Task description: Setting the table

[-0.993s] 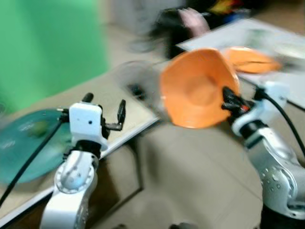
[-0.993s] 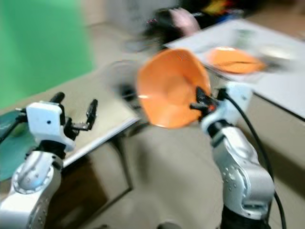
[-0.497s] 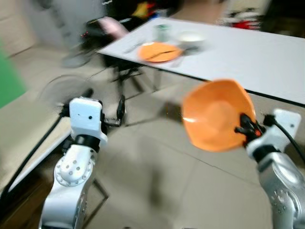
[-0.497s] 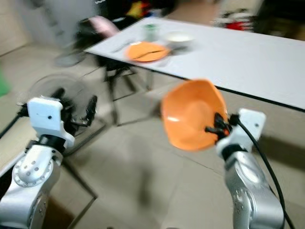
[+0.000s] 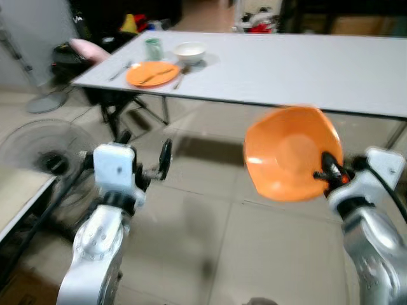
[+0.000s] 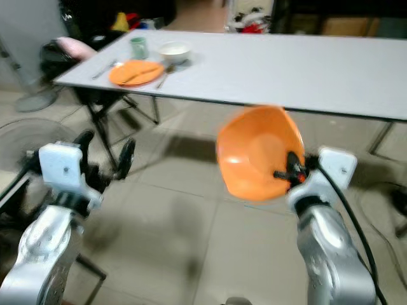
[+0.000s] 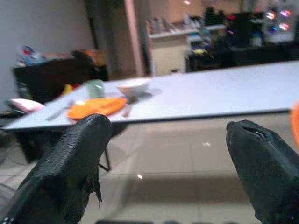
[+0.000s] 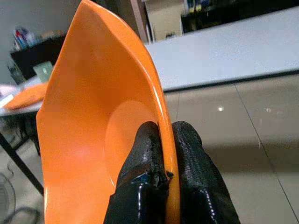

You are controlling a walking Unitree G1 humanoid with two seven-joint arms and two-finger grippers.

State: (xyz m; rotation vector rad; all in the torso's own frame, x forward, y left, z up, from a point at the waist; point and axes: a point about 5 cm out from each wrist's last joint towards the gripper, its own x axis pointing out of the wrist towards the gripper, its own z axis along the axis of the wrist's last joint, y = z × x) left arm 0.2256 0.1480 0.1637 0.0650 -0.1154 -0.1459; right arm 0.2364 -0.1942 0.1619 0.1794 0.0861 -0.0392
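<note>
My right gripper (image 5: 325, 169) is shut on the rim of an orange bowl (image 5: 291, 152), held up in the air with its hollow facing me; the right wrist view shows both fingers (image 8: 145, 156) pinching the bowl's edge (image 8: 154, 100). My left gripper (image 5: 144, 154) is open and holds nothing, raised at the left. Ahead stands a long white table (image 5: 299, 63). At its far left end lie an orange plate (image 5: 151, 74) with cutlery, a white bowl (image 5: 189, 51) and a green cup (image 5: 152, 47).
A tiled floor (image 5: 203, 216) lies between me and the table. A floor fan (image 5: 44, 155) stands low on the left. A dark chair with a pink cushion (image 5: 86, 51) sits beyond the table's left end. Dark furniture and clutter fill the back.
The whole view has swung round from the green wall and low bench to face the white table. The orange bowl stays pinched in my right gripper; my left gripper stays open.
</note>
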